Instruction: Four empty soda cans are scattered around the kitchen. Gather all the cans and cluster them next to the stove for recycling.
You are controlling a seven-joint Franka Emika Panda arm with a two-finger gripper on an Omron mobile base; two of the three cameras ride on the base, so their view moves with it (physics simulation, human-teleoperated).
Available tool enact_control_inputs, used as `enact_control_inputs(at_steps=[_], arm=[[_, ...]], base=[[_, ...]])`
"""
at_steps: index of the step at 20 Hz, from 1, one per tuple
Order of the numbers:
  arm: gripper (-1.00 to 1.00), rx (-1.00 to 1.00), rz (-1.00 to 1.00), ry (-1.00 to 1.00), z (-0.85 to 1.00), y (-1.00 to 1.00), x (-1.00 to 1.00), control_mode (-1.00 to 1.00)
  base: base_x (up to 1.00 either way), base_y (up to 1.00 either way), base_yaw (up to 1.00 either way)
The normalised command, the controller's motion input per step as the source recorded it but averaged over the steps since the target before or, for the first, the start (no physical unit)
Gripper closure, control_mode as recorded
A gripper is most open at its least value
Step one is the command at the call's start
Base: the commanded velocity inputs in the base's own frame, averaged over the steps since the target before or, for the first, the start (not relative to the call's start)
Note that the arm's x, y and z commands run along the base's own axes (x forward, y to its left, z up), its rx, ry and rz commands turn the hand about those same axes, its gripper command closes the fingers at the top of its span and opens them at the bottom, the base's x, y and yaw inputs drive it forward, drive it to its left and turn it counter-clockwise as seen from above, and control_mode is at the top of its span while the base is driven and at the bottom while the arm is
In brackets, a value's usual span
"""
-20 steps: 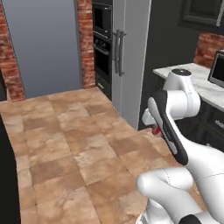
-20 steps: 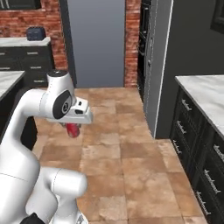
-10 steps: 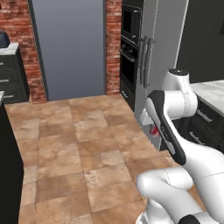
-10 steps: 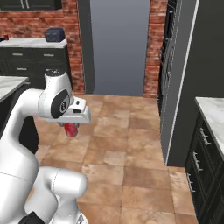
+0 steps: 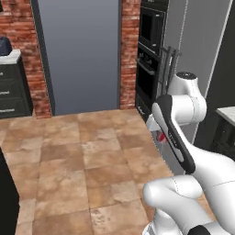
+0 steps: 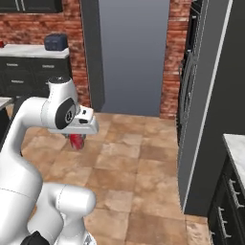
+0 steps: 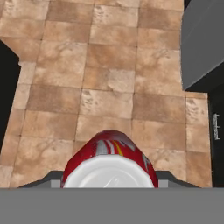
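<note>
The gripper (image 7: 109,186) is closed on a red cylindrical soda can (image 7: 109,162); the can's long axis runs along the fingers, over brown floor tiles (image 7: 109,65).

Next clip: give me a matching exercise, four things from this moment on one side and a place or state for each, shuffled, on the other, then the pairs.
Things:
1. soda can
2. claw
3. built-in ovens
4. dark object

Places or states:
A. on the far counter by the brick wall
B. shut on the can
C. stacked in the tall cabinet beside the brick
D. red, carried above the tiled floor

Pairs: 1-D, 2-B, 3-C, 4-A
</note>
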Motion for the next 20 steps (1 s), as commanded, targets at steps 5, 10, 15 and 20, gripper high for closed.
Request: enact_control_inputs(at_steps=[5, 10, 15, 20], arm=[[1.0, 0.0, 0.0, 0.0, 0.0, 0.0, 0.0, 1.0], [1.0, 0.0, 0.0, 0.0, 0.0, 0.0, 0.0, 1.0], [1.0, 0.0, 0.0, 0.0, 0.0, 0.0, 0.0, 1.0], [1.0, 0.0, 0.0, 0.0, 0.0, 0.0, 0.0, 1.0]], base=[[1.0, -0.06, 0.11], [1.0, 0.0, 0.09], [1.0, 0.0, 0.12], [1.0, 0.0, 0.18]])
